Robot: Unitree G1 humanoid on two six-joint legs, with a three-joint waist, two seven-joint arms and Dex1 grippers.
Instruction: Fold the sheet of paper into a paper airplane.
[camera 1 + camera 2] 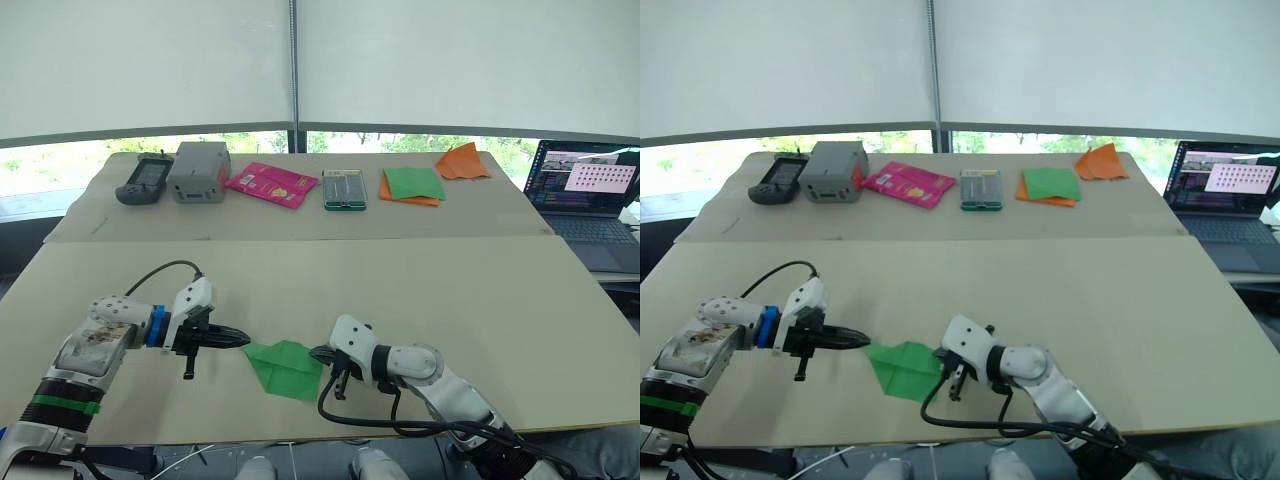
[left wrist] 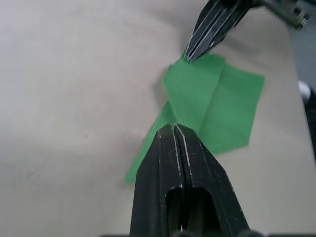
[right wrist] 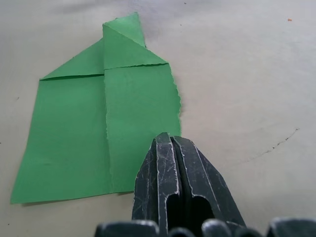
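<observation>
Between the two tools, on the pale bench, lies the thin bright green sheet of paper, flat and already partly folded: two corners are turned in so that one end forms a point. The left tool has its black fingers pressed together with nothing between them, its tip at the pointed end of the sheet. The right tool is likewise closed and empty, its tip just at the sheet's opposite, squarer side. Both probably sit low and closed like this so the tips can press or slide the paper rather than pinch it, one side steadying while the other works a crease. The sheet's long axis runs roughly from one tool to the other, with the point toward the left tool and the broad end toward the right tool.
</observation>
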